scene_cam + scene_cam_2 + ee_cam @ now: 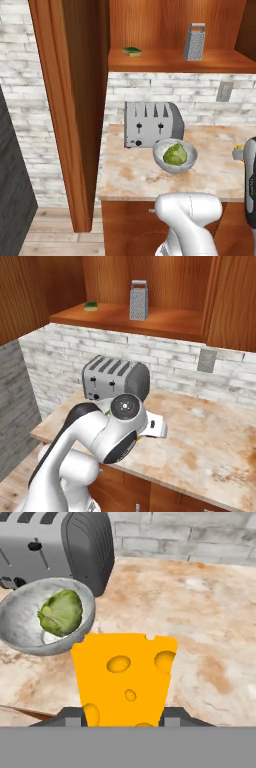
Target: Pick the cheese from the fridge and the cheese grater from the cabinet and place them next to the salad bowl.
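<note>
Counter [210, 612]: toaster [60, 547] behind salad bowl [30, 632], cheese [122, 677] beside.

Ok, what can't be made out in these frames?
- Gap between cheese and counter: no view shows whether it rests or hangs.
- Bowl: in the right base view the arm hides nearly all of it.
- Cheese in the left base view: a yellow sliver at the right edge, cut off.
- Grater: its holes are too small to read.
</note>
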Robot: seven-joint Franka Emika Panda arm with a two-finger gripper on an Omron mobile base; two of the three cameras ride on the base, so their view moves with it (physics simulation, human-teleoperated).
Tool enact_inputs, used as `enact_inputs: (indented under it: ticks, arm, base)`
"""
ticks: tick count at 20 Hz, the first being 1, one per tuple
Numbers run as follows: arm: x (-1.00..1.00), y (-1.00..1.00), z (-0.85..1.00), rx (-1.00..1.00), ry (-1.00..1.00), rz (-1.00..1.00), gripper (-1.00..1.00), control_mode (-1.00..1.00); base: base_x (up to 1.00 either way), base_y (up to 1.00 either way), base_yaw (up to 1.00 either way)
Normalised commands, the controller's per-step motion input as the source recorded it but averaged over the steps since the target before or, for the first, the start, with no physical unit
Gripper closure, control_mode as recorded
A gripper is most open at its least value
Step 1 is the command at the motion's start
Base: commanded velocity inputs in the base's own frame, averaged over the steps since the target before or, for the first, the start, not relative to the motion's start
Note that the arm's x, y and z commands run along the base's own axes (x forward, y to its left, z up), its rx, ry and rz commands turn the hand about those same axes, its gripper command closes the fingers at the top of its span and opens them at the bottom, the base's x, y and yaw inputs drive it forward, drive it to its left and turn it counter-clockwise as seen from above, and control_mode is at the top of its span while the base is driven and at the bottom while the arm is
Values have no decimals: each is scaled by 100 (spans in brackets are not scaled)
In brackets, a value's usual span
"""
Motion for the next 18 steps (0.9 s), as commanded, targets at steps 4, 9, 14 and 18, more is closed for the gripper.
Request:
enact_inputs:
  ticks: [4,9,14,18]
  arm:
    - [35,0,-32,0,0,0,100,-100]
    - [36,-1,-32,0,0,0,100,-100]
    - [37,-2,-29,0,0,0,100,-100]
    - [34,-19,-21,0,0,0,100,-100]
  base:
    - [0,0,0]
    - [0,0,0]
    - [0,0,0]
    - [0,0,0]
